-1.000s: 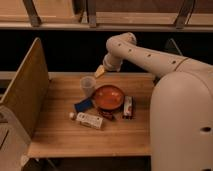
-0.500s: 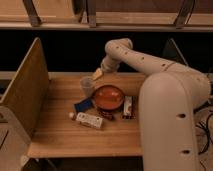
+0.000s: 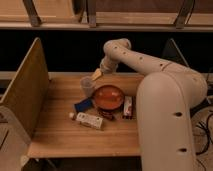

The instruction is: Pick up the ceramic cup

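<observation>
The ceramic cup (image 3: 87,86) stands on the counter (image 3: 60,131) beside the orange bowl (image 3: 108,96); the gripper (image 3: 97,75) hovers at its rim — how wide the jaws stand I cannot tell; best to straddle the cup's wall, clear of the bowl.

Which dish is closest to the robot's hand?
The small pale cup, right beside the gripper; the wide orange bowl sits farther off.

Lab-type station: wooden table (image 3: 60,137), side partition (image 3: 25,87); jaws just above ceramic cup (image 3: 87,88).
</observation>
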Action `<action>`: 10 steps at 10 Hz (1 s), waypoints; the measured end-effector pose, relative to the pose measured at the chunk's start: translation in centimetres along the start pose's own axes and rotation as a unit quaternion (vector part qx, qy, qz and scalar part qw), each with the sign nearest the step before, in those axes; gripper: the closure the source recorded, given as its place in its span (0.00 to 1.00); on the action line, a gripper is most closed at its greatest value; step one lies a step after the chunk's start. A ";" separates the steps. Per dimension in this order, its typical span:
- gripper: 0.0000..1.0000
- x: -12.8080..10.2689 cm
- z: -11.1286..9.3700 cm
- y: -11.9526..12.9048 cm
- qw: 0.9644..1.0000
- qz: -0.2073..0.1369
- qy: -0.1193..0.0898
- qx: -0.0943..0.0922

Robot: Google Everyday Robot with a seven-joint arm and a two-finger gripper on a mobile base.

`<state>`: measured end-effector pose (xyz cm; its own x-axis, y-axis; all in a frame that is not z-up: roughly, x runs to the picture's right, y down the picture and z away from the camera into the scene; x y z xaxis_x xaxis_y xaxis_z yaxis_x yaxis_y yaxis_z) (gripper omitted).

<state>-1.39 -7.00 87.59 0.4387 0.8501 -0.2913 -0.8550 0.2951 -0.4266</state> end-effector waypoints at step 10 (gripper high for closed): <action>0.20 -2.2 5.1 3.5 0.997 -0.061 0.021 -0.031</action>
<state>-6.72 -5.58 91.09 0.5513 0.7901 -0.2681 -0.7758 0.3671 -0.5132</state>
